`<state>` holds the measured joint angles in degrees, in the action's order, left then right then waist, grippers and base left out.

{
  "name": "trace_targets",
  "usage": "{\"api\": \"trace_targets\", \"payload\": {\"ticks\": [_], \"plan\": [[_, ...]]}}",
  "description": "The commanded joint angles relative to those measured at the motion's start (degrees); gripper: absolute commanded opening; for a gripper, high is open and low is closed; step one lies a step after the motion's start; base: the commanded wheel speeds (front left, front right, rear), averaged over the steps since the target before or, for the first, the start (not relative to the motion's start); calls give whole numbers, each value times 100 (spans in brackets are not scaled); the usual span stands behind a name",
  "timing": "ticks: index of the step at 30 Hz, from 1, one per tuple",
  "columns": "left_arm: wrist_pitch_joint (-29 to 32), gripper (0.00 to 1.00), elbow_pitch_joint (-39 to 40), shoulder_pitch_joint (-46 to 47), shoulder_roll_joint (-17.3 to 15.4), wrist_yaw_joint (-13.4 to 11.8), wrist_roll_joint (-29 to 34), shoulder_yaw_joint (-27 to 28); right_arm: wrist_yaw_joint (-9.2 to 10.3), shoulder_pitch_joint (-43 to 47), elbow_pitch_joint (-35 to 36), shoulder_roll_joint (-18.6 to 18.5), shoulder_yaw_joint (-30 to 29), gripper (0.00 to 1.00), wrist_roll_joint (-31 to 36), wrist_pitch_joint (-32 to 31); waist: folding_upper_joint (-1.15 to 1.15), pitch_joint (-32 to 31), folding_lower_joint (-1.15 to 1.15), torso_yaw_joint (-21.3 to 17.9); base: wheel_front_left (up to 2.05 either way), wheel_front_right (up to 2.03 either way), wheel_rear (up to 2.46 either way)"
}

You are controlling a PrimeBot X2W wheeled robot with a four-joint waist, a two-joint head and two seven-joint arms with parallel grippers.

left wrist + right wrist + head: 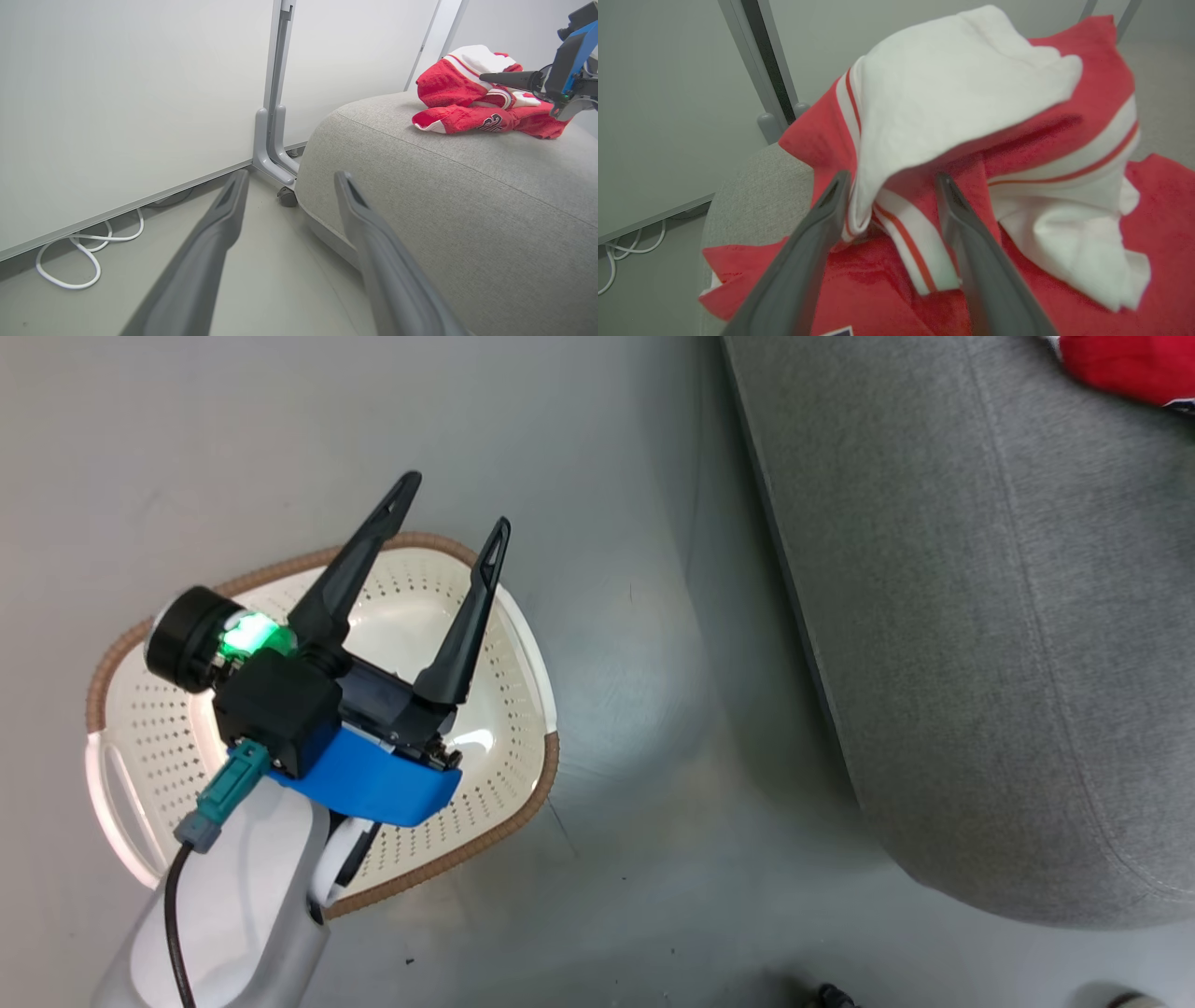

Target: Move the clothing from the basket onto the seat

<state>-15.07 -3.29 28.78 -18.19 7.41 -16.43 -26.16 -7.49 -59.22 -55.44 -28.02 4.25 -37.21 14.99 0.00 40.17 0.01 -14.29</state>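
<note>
The cream basket (504, 644) with its brown rim stands on the grey floor at the left, and its white perforated bottom shows bare. My left gripper (457, 502) hangs above it, open, fingers apart with nothing between them (290, 176). The grey seat (980, 616) lies to the right. On its top sit the red and white garments (448, 84), with a corner of them in the head view (1130, 364). My right gripper (889, 177) is open over the pile, fingers astride a white and red striped fold (962, 84). One of its fingers (509, 79) reaches across the clothing.
A white partition panel on a grey stand with a caster (273, 154) rises behind the seat's corner. A white cable (84, 252) loops on the floor under the panel. Bare grey floor (653, 756) separates basket and seat.
</note>
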Motion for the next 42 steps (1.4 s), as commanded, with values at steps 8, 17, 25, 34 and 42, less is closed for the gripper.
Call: {"api": "trace_targets", "payload": {"ticks": [8, 17, 25, 34, 42], "plan": [[-15, 100, -254, -579, 287, 9, -186, 247, -1, 530, 24, 143, 398, 100, 446, 14, 0, -1210, -1, 1, 0, 0, 0], [-15, 100, -596, -1491, 621, 9, -411, 610, -1, 1304, 481, 283, 1022, 100, 560, -160, 0, -2626, -1, 119, 0, 0, 0], [-15, 100, -726, -2190, 871, 9, -409, 1126, -1, 2273, 1276, 427, 1241, 100, 696, -206, 0, -3381, -1, 451, 0, 0, 0], [-15, 100, -893, -2757, 1004, 9, -351, 1846, -1, 3574, 2579, 877, 814, 100, 1413, -400, 0, -3823, -1, 936, 0, 0, 0], [-15, 100, -997, -3020, 1094, 8, -237, 2196, -1, 4623, 3652, 1611, 248, 100, 2123, -608, 0, -4023, -1, 1254, 0, 0, 0]]}}
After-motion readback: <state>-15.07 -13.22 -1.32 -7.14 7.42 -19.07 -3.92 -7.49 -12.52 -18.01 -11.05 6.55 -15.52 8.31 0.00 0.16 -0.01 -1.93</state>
